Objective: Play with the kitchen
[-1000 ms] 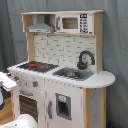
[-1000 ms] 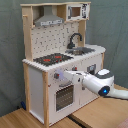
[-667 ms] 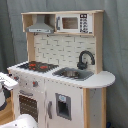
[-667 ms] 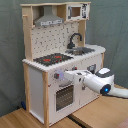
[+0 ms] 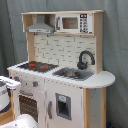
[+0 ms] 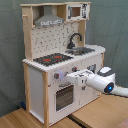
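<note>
The kitchen (image 6: 60, 60) stands at the tabletop's far left in the second exterior view; your end effector (image 6: 64, 76) points left at its knob panel, jaws' state unclear

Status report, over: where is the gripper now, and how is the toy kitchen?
Gripper at the knob row below the hob, seen in the second exterior view. Kitchen upright, oven door closed. Nothing in the way.

The white arm (image 6: 102, 81) reaches level from the second exterior view's right, gripper (image 6: 64, 76) foremost, wrist straight.
</note>
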`<control>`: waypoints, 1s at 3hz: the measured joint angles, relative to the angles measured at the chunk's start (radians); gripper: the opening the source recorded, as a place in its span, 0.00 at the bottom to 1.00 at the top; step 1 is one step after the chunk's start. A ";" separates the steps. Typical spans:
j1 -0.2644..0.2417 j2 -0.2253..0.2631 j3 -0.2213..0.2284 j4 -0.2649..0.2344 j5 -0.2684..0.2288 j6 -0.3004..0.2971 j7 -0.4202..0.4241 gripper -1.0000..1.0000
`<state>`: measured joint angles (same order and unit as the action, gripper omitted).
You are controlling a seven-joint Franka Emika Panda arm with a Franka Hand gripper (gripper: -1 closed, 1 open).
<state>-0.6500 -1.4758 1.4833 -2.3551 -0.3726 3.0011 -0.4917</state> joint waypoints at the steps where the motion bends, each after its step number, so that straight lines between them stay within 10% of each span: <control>1: -0.027 -0.007 0.066 0.054 0.000 0.042 -0.021 1.00; 3: -0.157 -0.008 0.084 0.206 0.002 0.001 -0.022 1.00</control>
<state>-0.8075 -1.4835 1.5677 -2.1487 -0.3711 3.0025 -0.5136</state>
